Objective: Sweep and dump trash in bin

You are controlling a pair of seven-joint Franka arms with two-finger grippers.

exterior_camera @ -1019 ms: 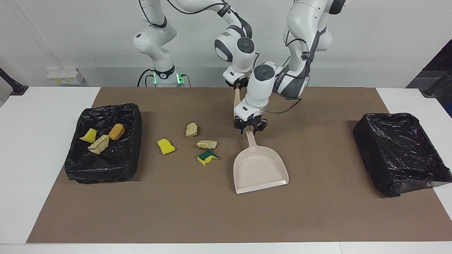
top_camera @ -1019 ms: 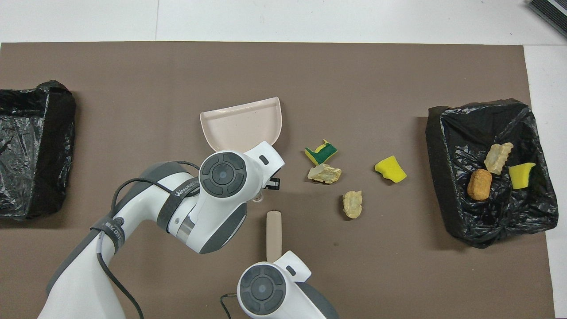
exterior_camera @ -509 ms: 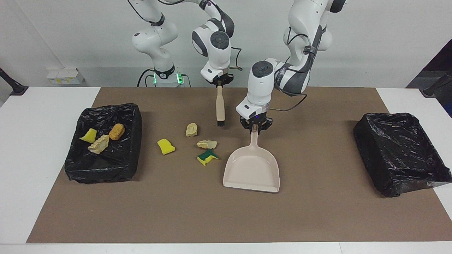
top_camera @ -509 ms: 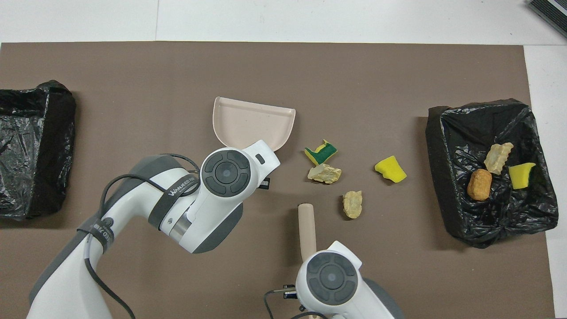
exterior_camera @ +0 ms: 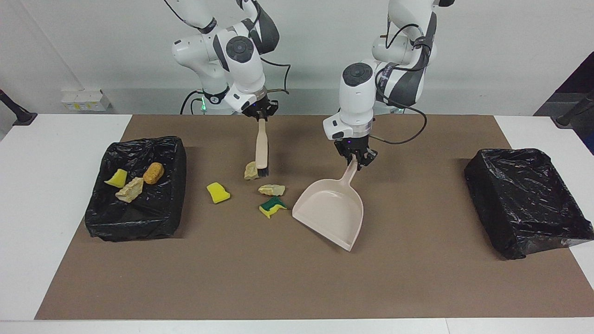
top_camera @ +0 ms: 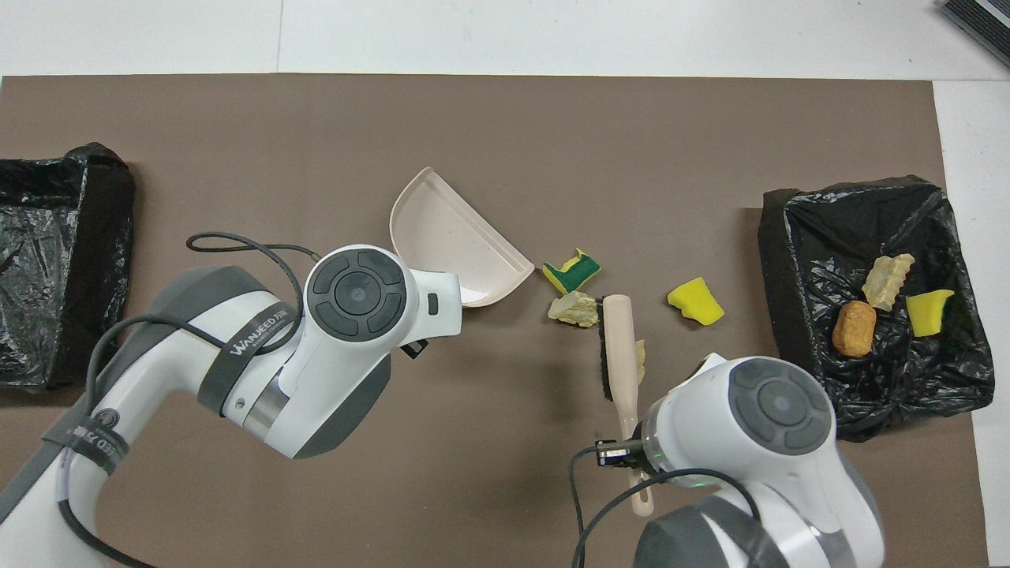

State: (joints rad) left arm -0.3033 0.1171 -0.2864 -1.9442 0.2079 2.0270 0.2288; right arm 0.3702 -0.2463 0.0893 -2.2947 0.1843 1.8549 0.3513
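Brown mat [exterior_camera: 417, 278] was strewn with four light scraps [exterior_camera: 272, 189] around brush [exterior_camera: 261, 149] and dustpan [exterior_camera: 332, 211].
Both tools were pinched at their stiff handles by right gripper [exterior_camera: 261, 114] and left gripper [exterior_camera: 356, 159]; three scraps lay in bin [exterior_camera: 100, 222].

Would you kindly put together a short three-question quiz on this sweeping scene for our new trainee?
1. True or false: the beige plastic dustpan holds a scrap.
2. How many scraps lie in the black-lined bin at the right arm's end of the table?
3. Which scrap does the beige brush in the right gripper meet? A) pale stone-like chunk B) plain yellow sponge piece C) green-and-yellow sponge piece

Key: 1. False, it is empty, held by the left gripper. 2. Three. 3. A.
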